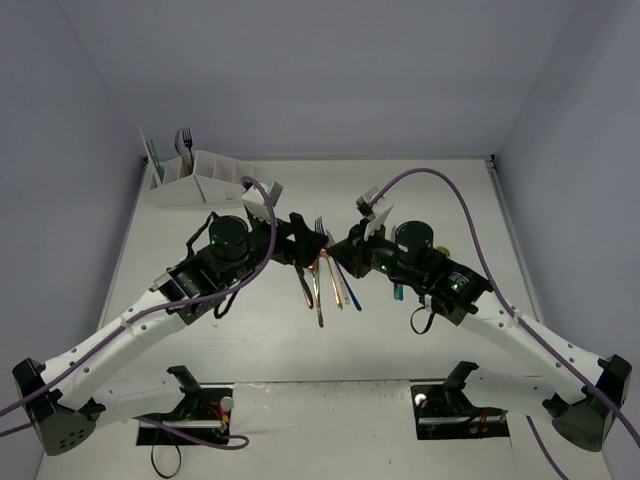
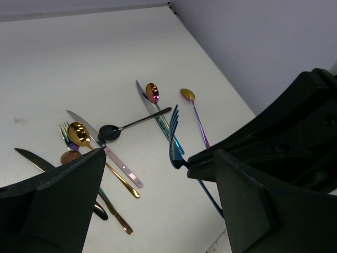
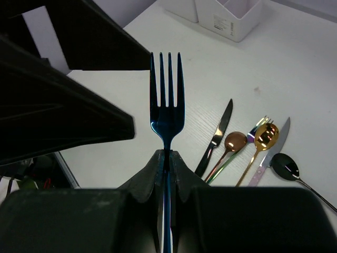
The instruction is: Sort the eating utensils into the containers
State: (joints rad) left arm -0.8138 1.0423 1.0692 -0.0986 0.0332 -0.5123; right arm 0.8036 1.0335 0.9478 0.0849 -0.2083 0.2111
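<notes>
Both arms bend inward over the desk (image 1: 430,200)
Right gripper (image 3: 167,158) grasping a blue fork (image 3: 167,113) by its handle, tines reaching the released left gripper (image 1: 292,235) just left. Rack (image 1: 205,185) far left.

The right claw's (image 1: 335,245) blue fork (image 3: 167,105) fills the gap before the left claw (image 1: 298,230), above scattered utensils (image 1: 325,288); far table (image 1: 320,185) lies open.

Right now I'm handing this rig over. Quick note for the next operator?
Right gripper: shut on the blue fork, lifted, tines pointing toward the other arm.
Left gripper: open, empty, close beside that fork.
White rack: far left; a dark fork and a teal piece stand in it.
Left to do: the blue fork, plus the loose utensils lying between the arms.
</notes>
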